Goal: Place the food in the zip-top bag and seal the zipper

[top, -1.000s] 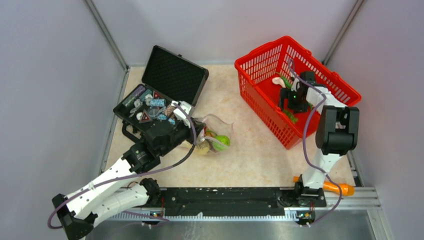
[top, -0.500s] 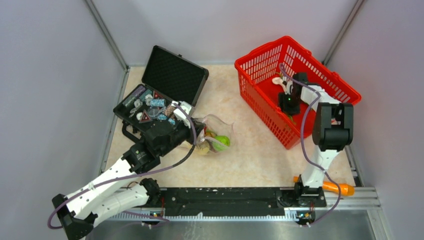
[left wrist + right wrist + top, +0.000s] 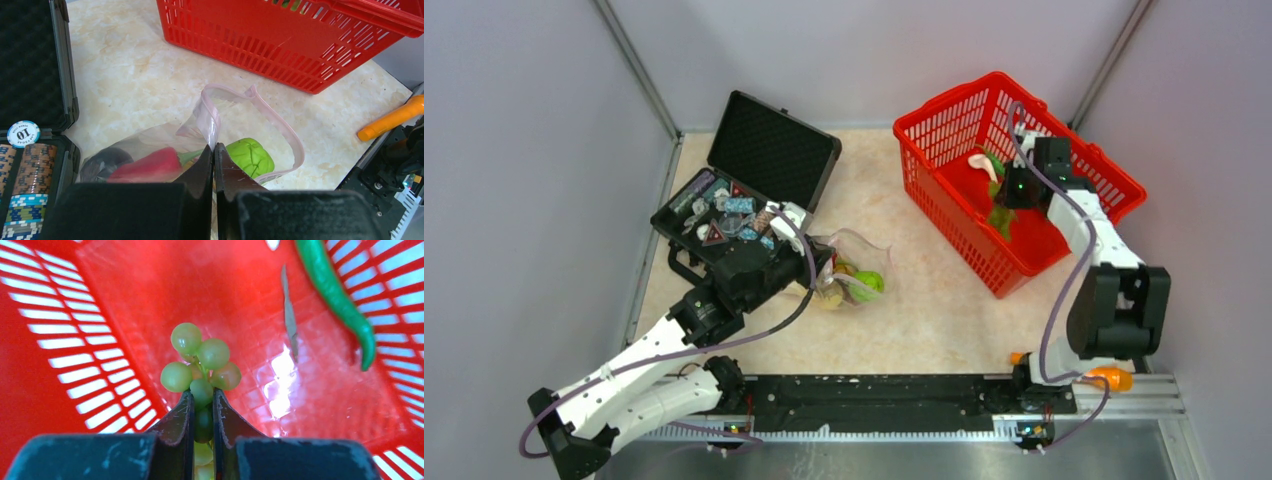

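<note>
The zip-top bag (image 3: 856, 252) lies crumpled in the middle of the table, its mouth gaping toward the basket. My left gripper (image 3: 214, 151) is shut on a fold of the bag's mouth edge, beside the pink zipper (image 3: 282, 131). Inside the bag lie a green lumpy fruit (image 3: 250, 157), a red pepper (image 3: 150, 164) and a dark piece (image 3: 100, 162). My right gripper (image 3: 202, 401) is inside the red basket (image 3: 952, 115), shut on a bunch of green grapes (image 3: 200, 357). The grapes (image 3: 1001, 216) hang below the gripper, above the basket floor.
A green chilli (image 3: 334, 292) and a pale sliver (image 3: 289, 315) lie on the basket floor. A white piece (image 3: 980, 161) is also in the basket. The open black case (image 3: 724, 215) of chips stands left of the bag. An orange piece (image 3: 1106, 378) lies by the right arm's base.
The right gripper has closed on the green grapes and moved up and toward the basket's far right side with them. The left arm and the bag have not moved.
</note>
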